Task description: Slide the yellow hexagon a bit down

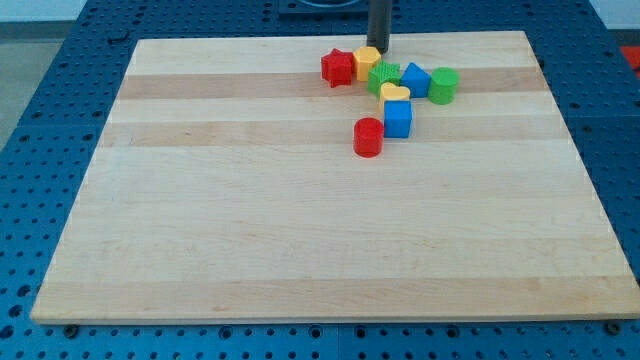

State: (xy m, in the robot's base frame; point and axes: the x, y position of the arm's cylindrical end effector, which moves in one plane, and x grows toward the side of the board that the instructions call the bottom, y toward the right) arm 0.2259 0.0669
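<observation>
The yellow hexagon [366,62] sits near the board's top edge, touching the red star [337,67] on its left and close to the green star [384,76] on its lower right. My tip [378,48] stands just above the hexagon, slightly to its right, very close to its top edge; I cannot tell if it touches.
A blue block [415,79] and a green cylinder [443,85] lie right of the green star. A yellow heart [395,94], a blue cube [398,118] and a red cylinder [368,137] lie below. The wooden board [200,200] rests on a blue pegboard.
</observation>
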